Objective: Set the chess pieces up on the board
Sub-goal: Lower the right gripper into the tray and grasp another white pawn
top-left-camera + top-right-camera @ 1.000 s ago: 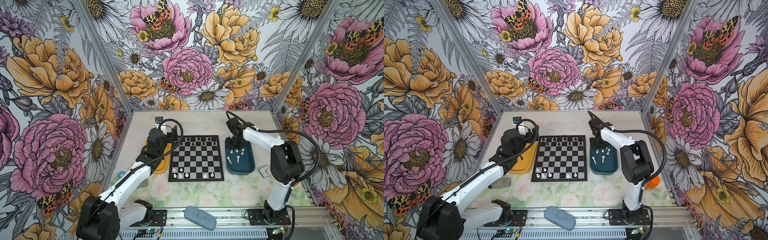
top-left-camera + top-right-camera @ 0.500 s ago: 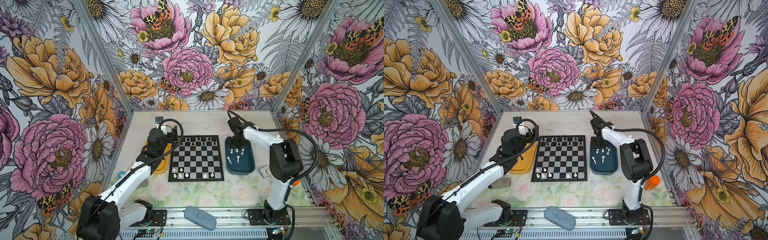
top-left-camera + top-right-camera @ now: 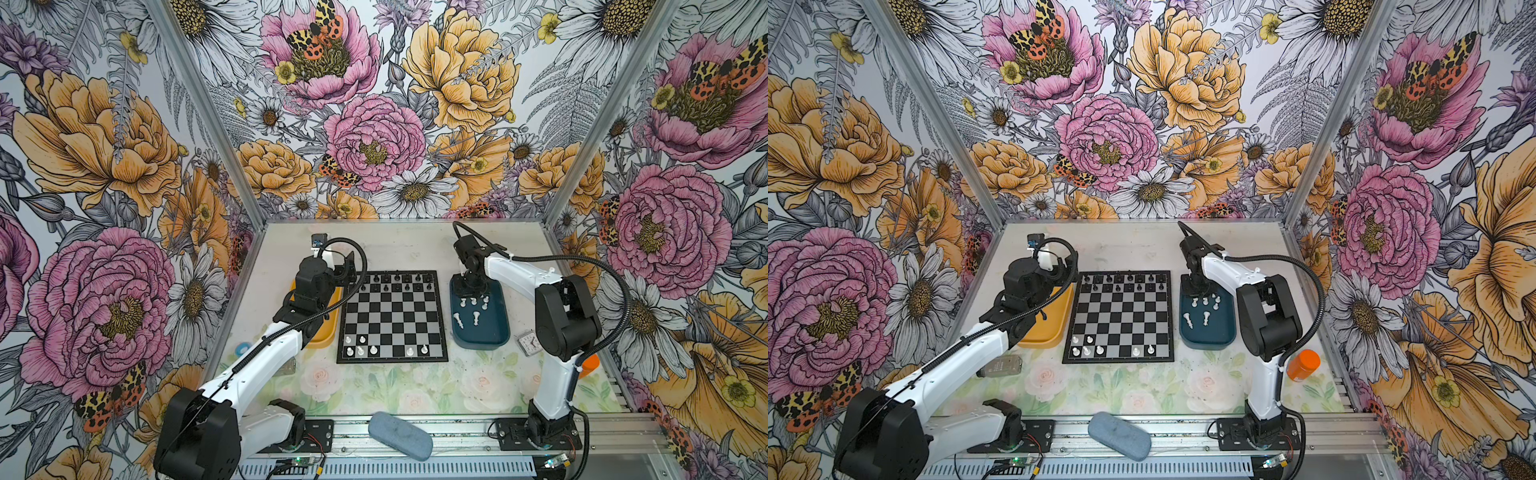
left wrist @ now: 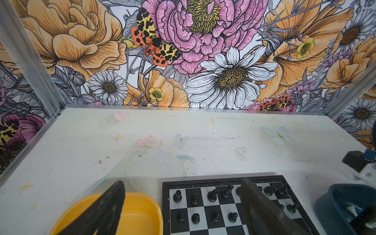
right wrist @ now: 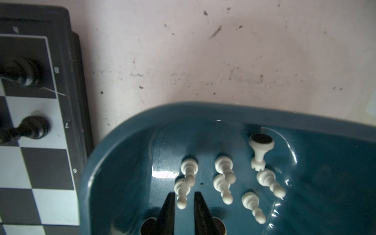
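The board (image 3: 395, 320) lies mid-table, with black chessmen (image 3: 397, 282) on its two far rows. Several white chess pieces (image 3: 361, 351) stand on the two near rows. More white chess pieces (image 3: 473, 309) sit in the blue tray (image 3: 482, 343). My right gripper (image 3: 471, 293) reaches down into that tray's far end. Seen from the right wrist, the right gripper (image 5: 184, 194) stands narrowly open, a white pawn (image 5: 181, 193) between its fingertips with a gap on one side. My left gripper (image 3: 347, 272) hangs wide open over the board's far left corner, holding nothing (image 4: 182, 182).
A yellow tray (image 3: 322, 340) lies left of the board under the left arm. A small clock (image 3: 528, 344) and an orange bottle (image 3: 1304, 365) stand right of the blue tray. A clear bottle (image 3: 1000, 366) lies near left. A grey-blue case (image 3: 401, 435) rests on the front rail.
The right arm has edged slightly to the right over the blue tray's far end. The left arm has not moved.
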Controlling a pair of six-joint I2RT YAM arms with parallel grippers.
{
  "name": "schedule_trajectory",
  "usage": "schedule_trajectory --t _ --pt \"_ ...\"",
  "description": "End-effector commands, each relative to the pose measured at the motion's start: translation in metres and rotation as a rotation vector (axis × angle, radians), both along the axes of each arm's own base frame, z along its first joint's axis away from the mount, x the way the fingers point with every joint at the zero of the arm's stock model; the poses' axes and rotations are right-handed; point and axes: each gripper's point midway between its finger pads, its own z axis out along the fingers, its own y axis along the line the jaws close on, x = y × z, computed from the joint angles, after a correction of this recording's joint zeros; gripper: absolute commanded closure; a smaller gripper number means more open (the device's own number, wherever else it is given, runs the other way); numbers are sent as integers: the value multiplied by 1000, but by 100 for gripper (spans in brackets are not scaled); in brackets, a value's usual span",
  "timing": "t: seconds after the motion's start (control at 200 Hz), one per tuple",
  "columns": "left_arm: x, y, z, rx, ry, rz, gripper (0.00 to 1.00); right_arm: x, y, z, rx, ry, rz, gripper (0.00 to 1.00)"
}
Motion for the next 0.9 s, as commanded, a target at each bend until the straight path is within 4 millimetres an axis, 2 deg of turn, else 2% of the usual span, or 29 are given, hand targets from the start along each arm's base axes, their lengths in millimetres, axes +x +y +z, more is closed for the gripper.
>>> schedule_trajectory --t 0.0,0.896 --pt "3 1 11 -6 -24 10 11 13 -1 0 0 -23 0 80" --pt "3 0 10 -4 -20 10 11 17 -3 -10 0 -3 -6 80"
